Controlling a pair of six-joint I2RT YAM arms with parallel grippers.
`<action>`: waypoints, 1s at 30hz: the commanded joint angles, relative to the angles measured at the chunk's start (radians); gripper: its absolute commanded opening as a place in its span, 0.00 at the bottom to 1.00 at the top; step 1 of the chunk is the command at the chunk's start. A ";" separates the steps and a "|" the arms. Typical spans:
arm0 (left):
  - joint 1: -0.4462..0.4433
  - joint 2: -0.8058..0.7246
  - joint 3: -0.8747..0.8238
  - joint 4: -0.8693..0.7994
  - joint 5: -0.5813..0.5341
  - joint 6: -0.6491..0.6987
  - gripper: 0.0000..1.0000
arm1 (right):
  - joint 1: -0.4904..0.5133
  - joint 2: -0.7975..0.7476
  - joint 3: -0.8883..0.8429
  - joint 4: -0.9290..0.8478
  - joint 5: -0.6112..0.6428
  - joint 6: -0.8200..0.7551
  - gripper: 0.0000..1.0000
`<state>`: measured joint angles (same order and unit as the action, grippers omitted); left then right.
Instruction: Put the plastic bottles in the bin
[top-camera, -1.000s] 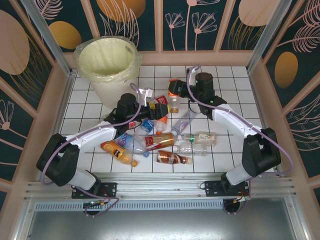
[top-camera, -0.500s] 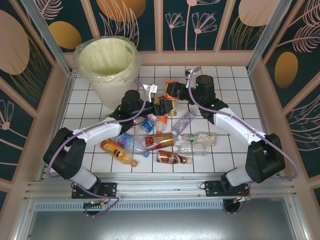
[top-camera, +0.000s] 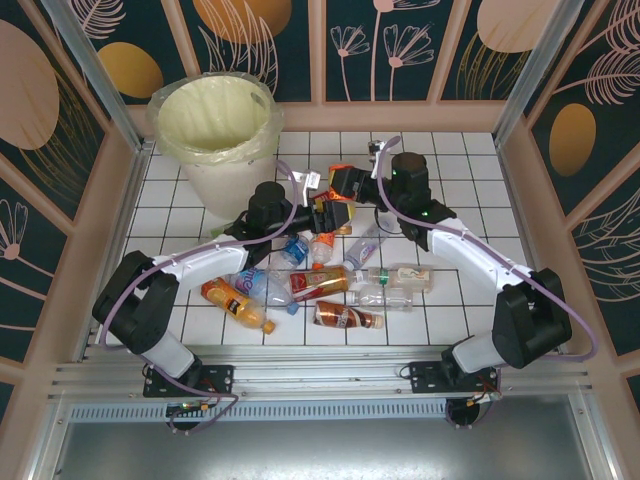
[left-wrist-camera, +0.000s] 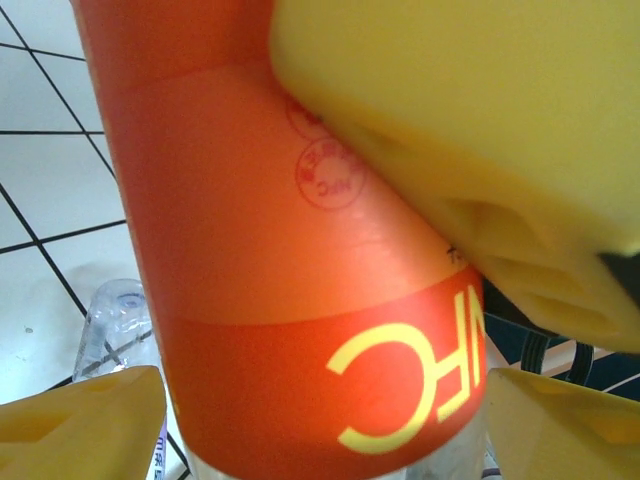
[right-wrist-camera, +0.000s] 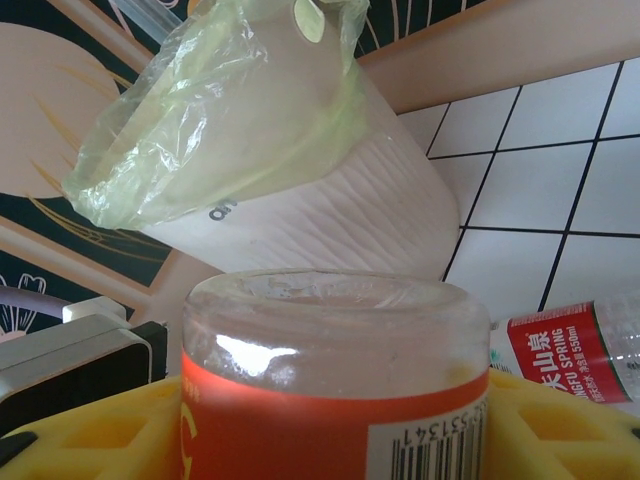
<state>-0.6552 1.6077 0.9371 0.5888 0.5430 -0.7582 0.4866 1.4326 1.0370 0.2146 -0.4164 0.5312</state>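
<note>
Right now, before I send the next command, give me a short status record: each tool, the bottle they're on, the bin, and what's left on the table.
right tool: shut on the orange-labelled bottle
left tool: straddling that same bottle; firm grip unclear
bin: upright, bag-lined, far-left corner
remaining: cluster of bottles lying on the tiles, brown bottle at its near edge

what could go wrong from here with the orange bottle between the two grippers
1. The right gripper holds the orange bottle and the left gripper flanks it; a release before the left grips firmly could drop it among the loose bottles.
2. The bin stands off to the left; a low swing might clip its rim.
</note>
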 joint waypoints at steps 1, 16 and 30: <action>-0.008 0.011 0.029 0.048 0.023 -0.007 0.80 | 0.011 -0.028 -0.012 0.052 -0.018 0.001 0.59; -0.009 0.004 0.029 0.046 0.027 -0.012 0.56 | 0.027 -0.024 -0.015 0.036 0.014 -0.022 0.59; -0.010 -0.057 0.080 -0.118 -0.059 0.070 0.49 | 0.026 -0.083 -0.016 0.012 0.021 -0.039 0.87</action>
<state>-0.6605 1.5997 0.9722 0.5179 0.5171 -0.7410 0.5056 1.4124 1.0313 0.2108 -0.4011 0.5087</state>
